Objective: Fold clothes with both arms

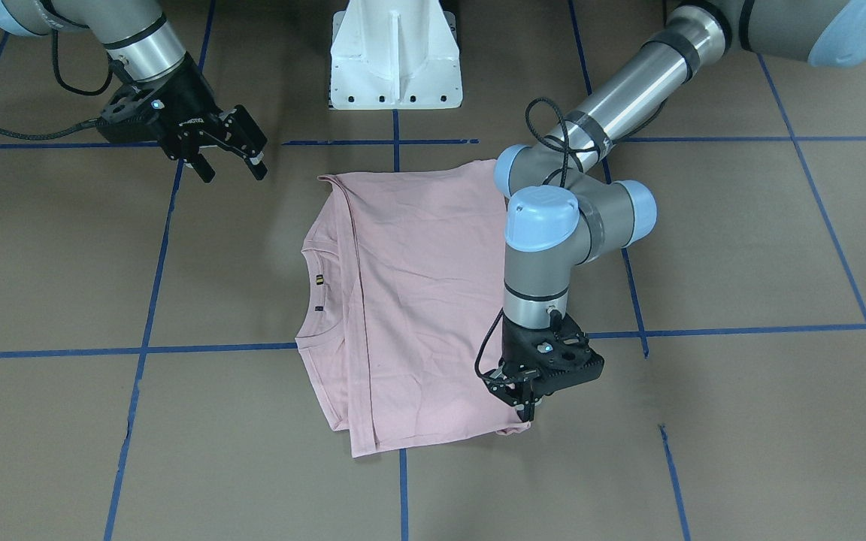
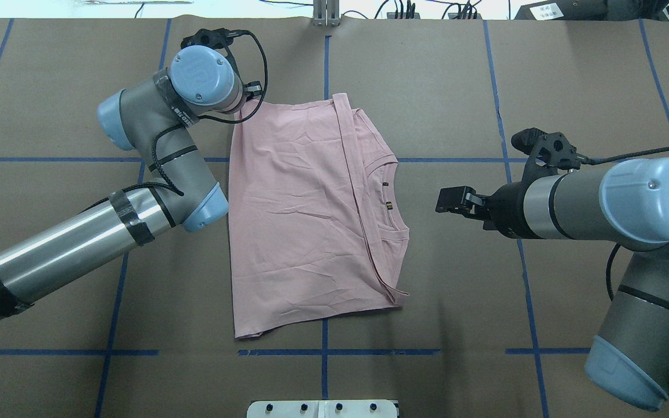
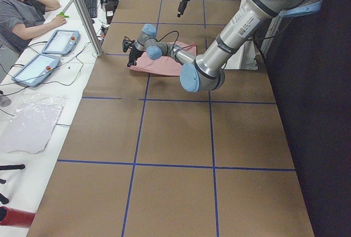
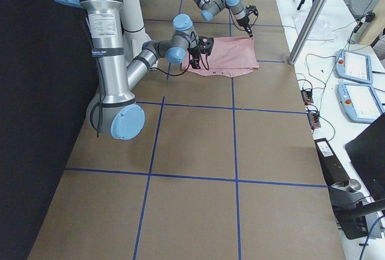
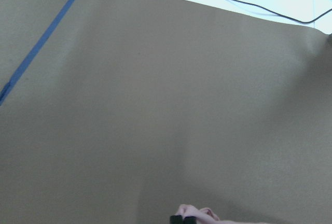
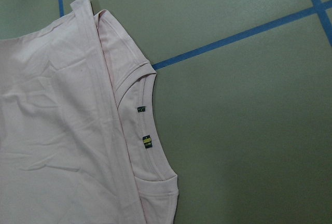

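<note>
The pale pink T-shirt lies folded at the centre of the front-facing view on the brown table, with its neckline toward the left. The left gripper is clenched on the shirt's lower right corner. The right gripper hangs at upper left, its fingers spread and holding nothing.

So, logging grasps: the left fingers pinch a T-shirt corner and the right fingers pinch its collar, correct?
Half right. The left fingers pinch a T-shirt corner, but the right fingers hang open beside the collar, touching nothing, as the exterior front-facing view shows.
</note>
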{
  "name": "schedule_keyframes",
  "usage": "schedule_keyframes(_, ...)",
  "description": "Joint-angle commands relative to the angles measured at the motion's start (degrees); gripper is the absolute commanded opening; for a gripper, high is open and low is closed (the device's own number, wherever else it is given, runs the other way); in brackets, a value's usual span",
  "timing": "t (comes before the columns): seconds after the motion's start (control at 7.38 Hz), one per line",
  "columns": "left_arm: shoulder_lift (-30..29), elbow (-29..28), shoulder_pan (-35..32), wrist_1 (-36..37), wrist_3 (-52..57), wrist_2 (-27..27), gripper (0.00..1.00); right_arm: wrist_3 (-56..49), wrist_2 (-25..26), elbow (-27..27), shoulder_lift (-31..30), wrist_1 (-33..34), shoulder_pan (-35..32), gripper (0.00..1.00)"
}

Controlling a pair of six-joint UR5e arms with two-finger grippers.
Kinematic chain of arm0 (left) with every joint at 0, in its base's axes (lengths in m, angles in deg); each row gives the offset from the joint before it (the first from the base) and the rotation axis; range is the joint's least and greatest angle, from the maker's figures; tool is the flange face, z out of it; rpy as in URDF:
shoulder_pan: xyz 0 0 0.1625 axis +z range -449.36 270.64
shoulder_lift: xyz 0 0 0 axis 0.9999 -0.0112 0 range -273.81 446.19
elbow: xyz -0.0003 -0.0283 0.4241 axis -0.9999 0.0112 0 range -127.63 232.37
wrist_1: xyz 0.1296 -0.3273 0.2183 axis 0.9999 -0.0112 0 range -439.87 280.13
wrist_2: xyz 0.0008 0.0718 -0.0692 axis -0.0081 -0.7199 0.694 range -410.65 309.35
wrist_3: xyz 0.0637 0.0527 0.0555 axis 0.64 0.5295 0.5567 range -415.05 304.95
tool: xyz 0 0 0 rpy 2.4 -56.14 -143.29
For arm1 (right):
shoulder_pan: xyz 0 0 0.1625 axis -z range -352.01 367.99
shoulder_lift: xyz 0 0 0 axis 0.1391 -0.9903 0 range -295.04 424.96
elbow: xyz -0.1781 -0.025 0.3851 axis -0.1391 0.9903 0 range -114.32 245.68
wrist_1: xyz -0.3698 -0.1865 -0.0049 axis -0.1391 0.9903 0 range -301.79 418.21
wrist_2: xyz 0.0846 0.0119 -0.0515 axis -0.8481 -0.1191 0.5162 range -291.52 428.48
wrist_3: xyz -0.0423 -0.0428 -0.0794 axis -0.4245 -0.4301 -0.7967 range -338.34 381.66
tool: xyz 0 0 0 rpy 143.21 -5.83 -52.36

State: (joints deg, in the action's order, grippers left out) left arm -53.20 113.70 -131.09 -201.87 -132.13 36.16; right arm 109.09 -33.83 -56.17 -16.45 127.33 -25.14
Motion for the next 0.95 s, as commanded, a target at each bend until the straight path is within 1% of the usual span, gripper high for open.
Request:
schedule_keyframes(0.0,-0.71,-2.27,-0.01,-2.54,-0.09,-1.47,1.0,-0.07,-0.08,0.9,0.03,0.22,0.09,1.0)
schedule_keyframes(0.14,-0.71,-1.75,-0.8,-2.98,-0.09,-0.95,1.0,-0.07,0.09,1.6,0.03,0.31,0.18,1.0)
schedule_keyframes(0.27,-0.18,0.96,-1.07,-2.03,-0.26,1.49,1.0,-0.07,0.1,2.57,0.11,0.22,0.09,1.0)
schedule_keyframes(0.41,2.61,5.07,-1.33,-1.5,-1.57,7.69,1.0,-0.15,0.01,2.84,0.11,0.31,-0.08,1.0)
schedule_keyframes(0.54,7.85,12.25,-1.33,-1.32,-3.59,10.98,1.0,-0.59,-0.08,2.93,0.12,0.4,0.0,1.0)
schedule_keyframes(0.68,13.3,20.15,-1.33,2.25,-5.35,13.88,1.0,-1.29,-0.34,3.28,0.12,0.4,0.09,1.0)
schedule_keyframes(0.81,17.27,28.93,-0.64,8.9,-9.45,16.26,1.0,-1.47,-0.6,3.28,0.12,0.4,0.09,1.0)
